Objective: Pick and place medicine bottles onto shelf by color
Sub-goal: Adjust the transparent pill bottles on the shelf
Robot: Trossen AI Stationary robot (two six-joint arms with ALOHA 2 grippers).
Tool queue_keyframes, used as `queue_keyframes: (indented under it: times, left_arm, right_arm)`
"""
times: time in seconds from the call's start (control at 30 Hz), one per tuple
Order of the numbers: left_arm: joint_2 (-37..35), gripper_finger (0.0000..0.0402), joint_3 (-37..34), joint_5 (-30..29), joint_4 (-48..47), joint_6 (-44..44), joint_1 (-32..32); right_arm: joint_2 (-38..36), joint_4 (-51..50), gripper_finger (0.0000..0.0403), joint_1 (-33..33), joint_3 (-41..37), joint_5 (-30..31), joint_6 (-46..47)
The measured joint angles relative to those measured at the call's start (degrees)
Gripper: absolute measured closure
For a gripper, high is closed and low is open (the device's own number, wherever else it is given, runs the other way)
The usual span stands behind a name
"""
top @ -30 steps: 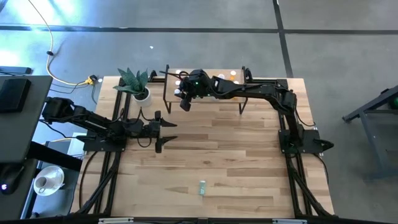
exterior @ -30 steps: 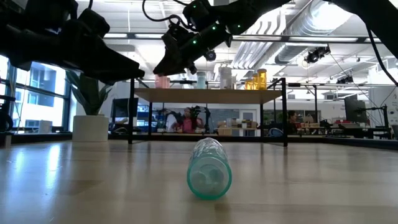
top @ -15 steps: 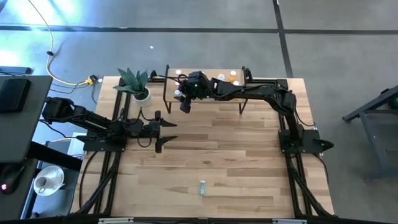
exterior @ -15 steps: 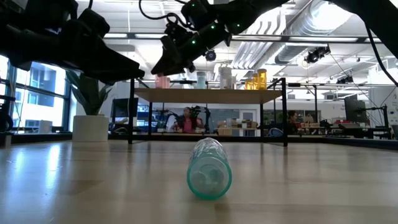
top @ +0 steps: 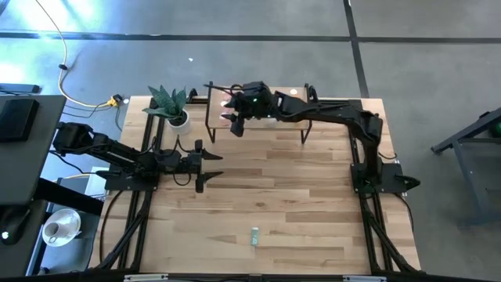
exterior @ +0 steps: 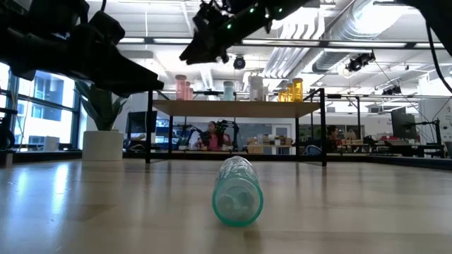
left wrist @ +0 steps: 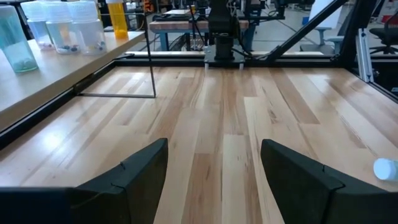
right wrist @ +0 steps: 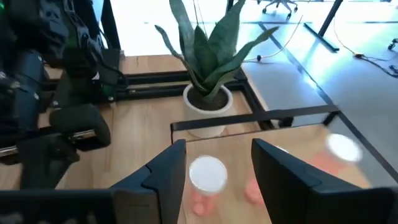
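Observation:
The shelf (exterior: pixel 236 107) stands at the table's far edge and carries pink bottles (exterior: pixel 183 87), a green one (exterior: pixel 228 89), clear ones (exterior: pixel 256 88) and orange ones (exterior: pixel 291 90), all upright. My right gripper (right wrist: pixel 217 152) is open and empty above the shelf's left end (top: pixel 218 110). A pink bottle with a white cap (right wrist: pixel 207 174) stands below its fingers. One green bottle (exterior: pixel 238 190) lies on its side near the table's near edge (top: pixel 254 236). My left gripper (top: pixel 205 168) waits open at the table's left middle.
A potted plant (top: pixel 171 106) stands at the table's far left, just left of the shelf. The shelf's thin black legs (exterior: pixel 149 134) rise from the tabletop. People show in the room behind the shelf (exterior: pixel 210 135).
My right gripper has risen from beside the pink bottles to well above the shelf's left end and has gone a little toward the far edge. The pink bottles stay upright on the shelf.

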Motion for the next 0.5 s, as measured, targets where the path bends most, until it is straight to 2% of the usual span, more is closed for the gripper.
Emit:
queue_keyframes:
  times: [0.17,0.5]
  left_arm:
    - [0.0,0.0155,0.0,0.0,-0.16,0.0,0.0]
    - [0.0,0.0155,0.0,0.17,-0.16,-0.04,0.0]
  right_arm:
    - [-5.67,-6.1,0.0229,-0.2,0.0,0.33,1.7]
    - [-16.83,-26.14,0.0229,-0.14,0.0,0.36,3.95]
